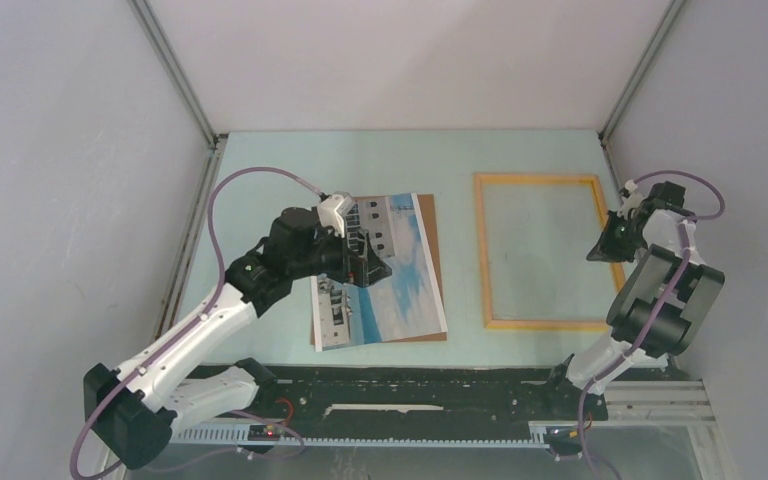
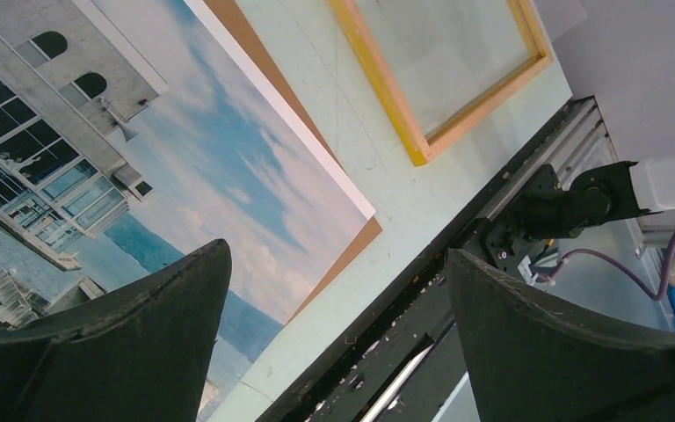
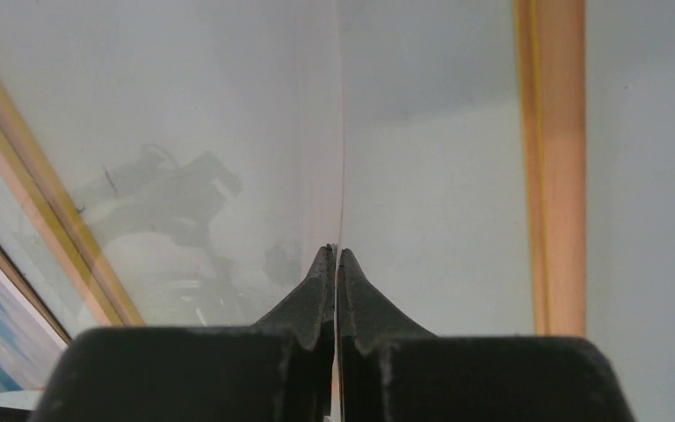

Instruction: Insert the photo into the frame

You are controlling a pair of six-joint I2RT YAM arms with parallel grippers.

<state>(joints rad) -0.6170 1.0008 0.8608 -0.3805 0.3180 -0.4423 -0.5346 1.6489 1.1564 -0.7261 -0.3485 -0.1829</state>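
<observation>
Left gripper hung over the photo, jaws spread wide and nothing in them; only its own wrist view showed that gap. The photo lay on a brown board, at nine o'clock from the frame. At the frame's three o'clock rail the right gripper was clenched tight. A thin pale line rose from its tips, too faint to identify.

Bright, soft, even light with faint shadows; pale reflections lie on the frame.
</observation>
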